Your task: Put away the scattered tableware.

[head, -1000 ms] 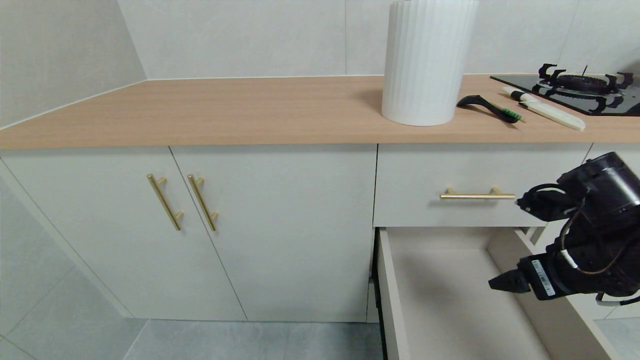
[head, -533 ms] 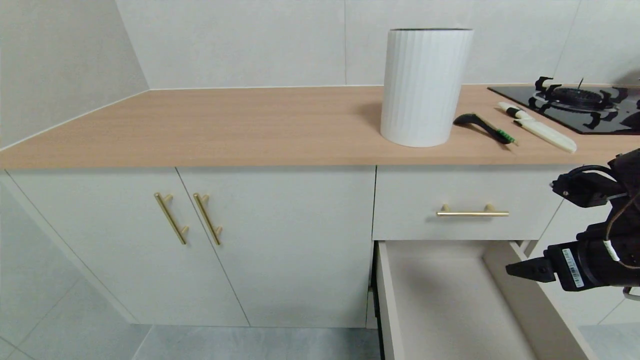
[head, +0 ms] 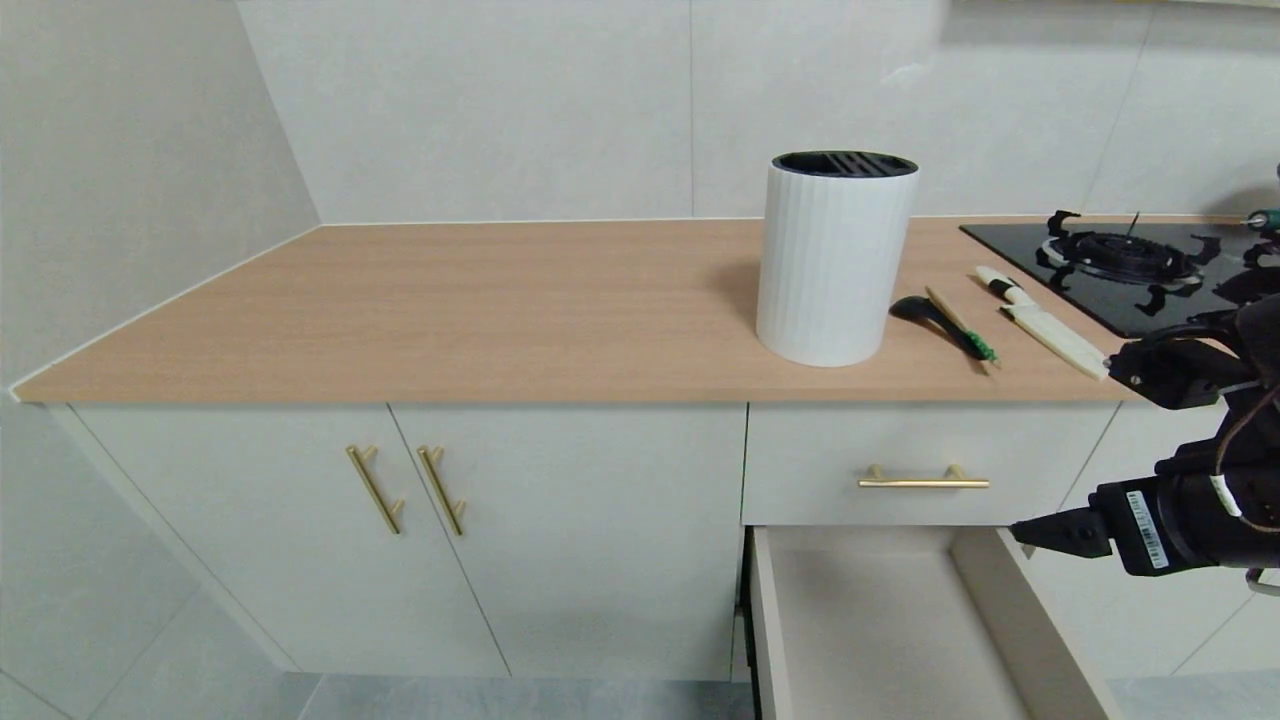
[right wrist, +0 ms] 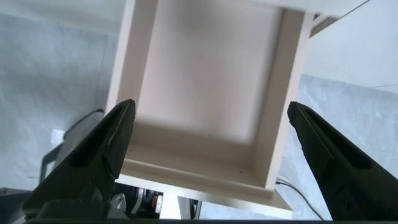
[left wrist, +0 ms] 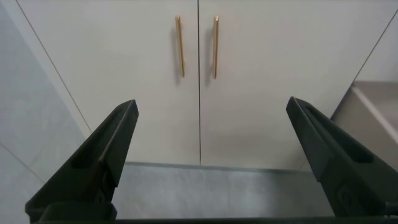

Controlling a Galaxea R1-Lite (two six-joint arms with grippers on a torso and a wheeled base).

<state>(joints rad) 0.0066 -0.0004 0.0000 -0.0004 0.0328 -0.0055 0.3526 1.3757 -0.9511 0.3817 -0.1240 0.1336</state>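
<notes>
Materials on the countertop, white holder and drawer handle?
The countertop: wood or wood-look laminate, matte; grain lines show. The white holder: plastic or ceramic, can't tell which; matte ribbed wall, black slotted top. The drawer handle: metal, brushed gold, judging by its sheen.

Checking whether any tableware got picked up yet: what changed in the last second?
The head camera shifted up, so everything sits lower in its picture; the things did not move. The right gripper, fingers open, lifted from over the open drawer toward its right rim. Nothing was grasped or let go. The knife holder, black spoon and white knife stay on the countertop.
</notes>
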